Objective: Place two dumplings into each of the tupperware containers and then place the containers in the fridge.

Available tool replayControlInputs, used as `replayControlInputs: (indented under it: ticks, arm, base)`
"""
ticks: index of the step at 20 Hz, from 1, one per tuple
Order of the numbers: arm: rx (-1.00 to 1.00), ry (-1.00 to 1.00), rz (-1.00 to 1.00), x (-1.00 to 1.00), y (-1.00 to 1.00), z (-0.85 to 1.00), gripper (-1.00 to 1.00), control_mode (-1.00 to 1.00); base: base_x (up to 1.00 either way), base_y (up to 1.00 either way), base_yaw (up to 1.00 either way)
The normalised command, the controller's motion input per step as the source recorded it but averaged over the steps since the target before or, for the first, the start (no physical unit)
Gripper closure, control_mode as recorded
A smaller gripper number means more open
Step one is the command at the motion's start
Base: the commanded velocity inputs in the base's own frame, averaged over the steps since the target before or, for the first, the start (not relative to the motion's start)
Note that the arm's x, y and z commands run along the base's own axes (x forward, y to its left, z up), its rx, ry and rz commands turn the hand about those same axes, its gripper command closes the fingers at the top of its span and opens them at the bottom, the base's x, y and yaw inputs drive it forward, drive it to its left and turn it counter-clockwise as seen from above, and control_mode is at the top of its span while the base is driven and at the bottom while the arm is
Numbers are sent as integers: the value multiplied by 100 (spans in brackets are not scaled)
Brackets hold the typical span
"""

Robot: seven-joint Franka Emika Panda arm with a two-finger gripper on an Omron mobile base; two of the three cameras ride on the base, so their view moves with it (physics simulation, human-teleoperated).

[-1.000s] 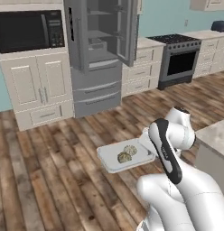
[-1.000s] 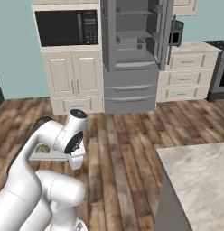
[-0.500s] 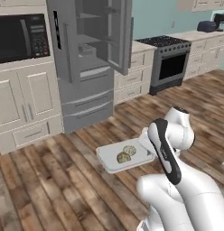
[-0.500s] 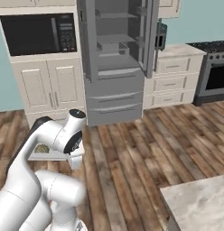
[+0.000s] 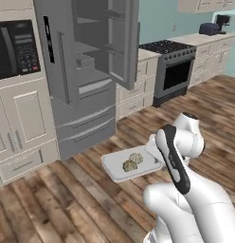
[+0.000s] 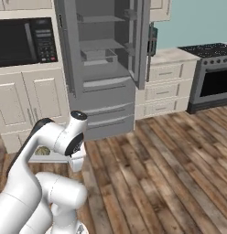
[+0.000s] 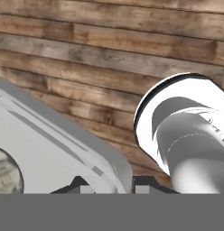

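Observation:
A light-grey tupperware container (image 5: 114, 169) hangs level above the wooden floor, held at its right rim by my gripper (image 7: 110, 186), which is shut on that rim. Two dumplings (image 5: 132, 162) lie side by side in it. In the hand view the container (image 7: 55, 144) spreads to the left, with one dumpling (image 7: 5, 173) at the edge. In the right base view a strip of the container (image 6: 52, 158) and a dumpling (image 6: 42, 150) peek out behind my arm. The fridge (image 5: 86, 76) (image 6: 106, 64) stands ahead with its upper doors open, showing grey shelves.
A black microwave (image 5: 15, 47) sits in cabinets left of the fridge. A stove (image 5: 174, 66) stands further right along the counter. A grey box-like thing (image 6: 99, 55) rests below the lowest fridge shelf. The open right fridge door (image 6: 145, 41) juts out. Wooden floor lies between me and the fridge.
The whole picture has shifted: the base has driven, and the fridge now looms larger and further left. The container with its dumplings stays in my grip, unchanged relative to the arm.

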Motion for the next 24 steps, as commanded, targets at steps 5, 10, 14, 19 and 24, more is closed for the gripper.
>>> replayControlInputs:
  ticks: [5,10,14,19,24]
  arm:
    - [0,0,0,0,0,0,100,100]
    - [0,0,0,0,0,0,100,100]
    - [0,0,0,0,0,0,100,100]
    - [0,0,0,0,0,0,100,100]
    - [0,0,0,0,0,0,100,100]
  base:
    - [100,0,-19]
    - [100,-10,-11]
    - [100,-29,-2]
    - [96,-32,0]
    - [77,-1,5]
